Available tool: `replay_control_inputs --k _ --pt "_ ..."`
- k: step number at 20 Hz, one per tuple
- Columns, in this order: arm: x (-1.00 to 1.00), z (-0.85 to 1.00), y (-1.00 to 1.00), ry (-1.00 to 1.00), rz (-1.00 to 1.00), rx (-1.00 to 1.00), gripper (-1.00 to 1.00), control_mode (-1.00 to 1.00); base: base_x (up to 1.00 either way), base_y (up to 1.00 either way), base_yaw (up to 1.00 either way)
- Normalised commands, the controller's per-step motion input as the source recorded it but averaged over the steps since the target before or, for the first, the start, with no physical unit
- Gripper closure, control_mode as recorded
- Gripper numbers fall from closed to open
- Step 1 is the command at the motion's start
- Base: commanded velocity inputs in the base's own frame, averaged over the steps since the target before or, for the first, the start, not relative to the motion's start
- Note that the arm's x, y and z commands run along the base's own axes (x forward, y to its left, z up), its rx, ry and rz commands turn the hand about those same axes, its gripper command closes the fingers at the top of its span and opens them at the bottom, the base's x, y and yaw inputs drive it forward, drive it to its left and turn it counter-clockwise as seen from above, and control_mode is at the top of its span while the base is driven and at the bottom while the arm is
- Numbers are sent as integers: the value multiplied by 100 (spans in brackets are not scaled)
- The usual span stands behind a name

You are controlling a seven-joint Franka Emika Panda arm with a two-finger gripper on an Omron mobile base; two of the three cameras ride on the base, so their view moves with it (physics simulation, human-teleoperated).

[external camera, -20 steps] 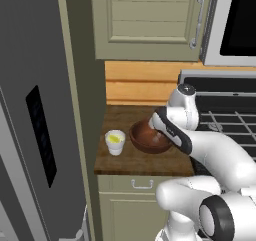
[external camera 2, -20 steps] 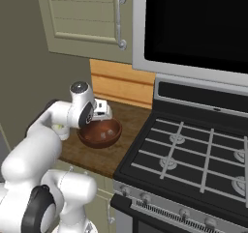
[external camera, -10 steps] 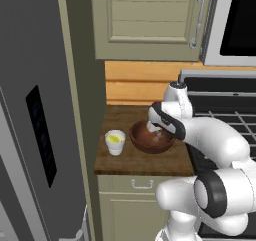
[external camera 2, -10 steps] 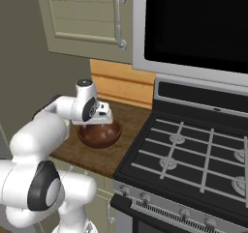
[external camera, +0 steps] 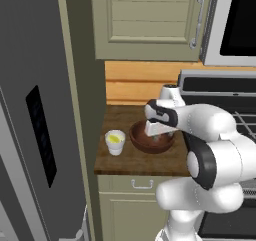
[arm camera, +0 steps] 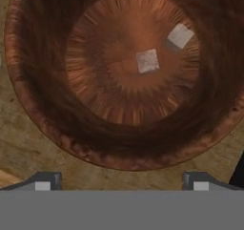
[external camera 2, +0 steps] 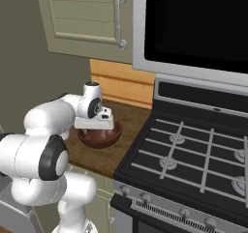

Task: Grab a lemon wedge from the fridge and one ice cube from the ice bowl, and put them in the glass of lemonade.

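The ice bowl (external camera: 151, 140) sits in the middle of the small wooden counter (external camera: 117, 160). It is wide, round and reddish-brown. In the hand view, two little pale ice cubes (arm camera: 147, 61) lie on the bowl's floor. One is at the middle and the other is close by, nearer the bowl's wall. They do not touch each other.

The gripper (external camera: 160, 131) hangs right over the bowl with its jaws spread wide. It holds nothing.

The glass of lemonade (external camera: 115, 142) stands just beside the bowl, on the side toward the fridge (external camera: 35, 135). There is a thin gap between cup and bowl. The cup is near the counter's front edge.

On the bowl's other side the black stove (external camera 2: 193, 154) begins right where the counter ends. Behind the bowl is a wooden back wall (external camera: 140, 82), with bare counter in between. A cabinet (external camera: 150, 20) hangs well above the bowl.
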Motion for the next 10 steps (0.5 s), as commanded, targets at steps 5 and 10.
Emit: replay_control_inputs --k 5,10 --pt "7 -8 0 8 0 0 -100 -100 0 0 0" --pt "30 0 19 1 0 0 -100 -100 0 0 0"
